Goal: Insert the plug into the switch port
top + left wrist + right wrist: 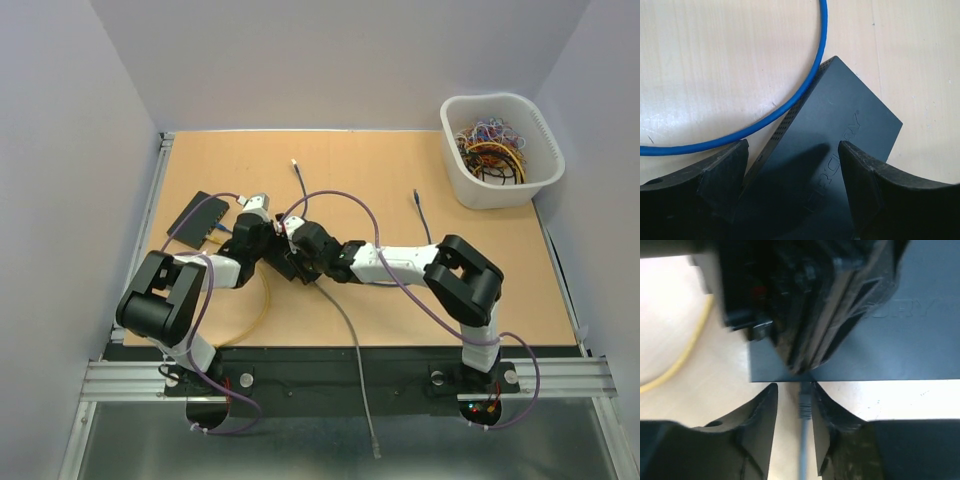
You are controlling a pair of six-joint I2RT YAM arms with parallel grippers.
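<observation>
The black switch (840, 125) lies flat on the table; in the top view both arms mostly hide it. My left gripper (792, 150) hovers open just above its lid, fingers wide apart and holding nothing. From the right wrist, the switch (920, 340) fills the top, with the left arm's black fingers (840, 335) over it. The grey plug (805, 402) points at the switch's near edge and its tip meets that edge; the port itself is hidden. My right gripper (792, 386) straddles the plug, open, with a clear gap on the left side. Both grippers meet at mid-table (285, 258).
A blue cable (790, 100) curves round the switch's far corner. The plug's grey cable (350, 350) trails off the front edge. A yellow cable (262, 305) loops near the left arm. A second black box (195, 218) sits left. A white bin (500, 190) of cables stands back right.
</observation>
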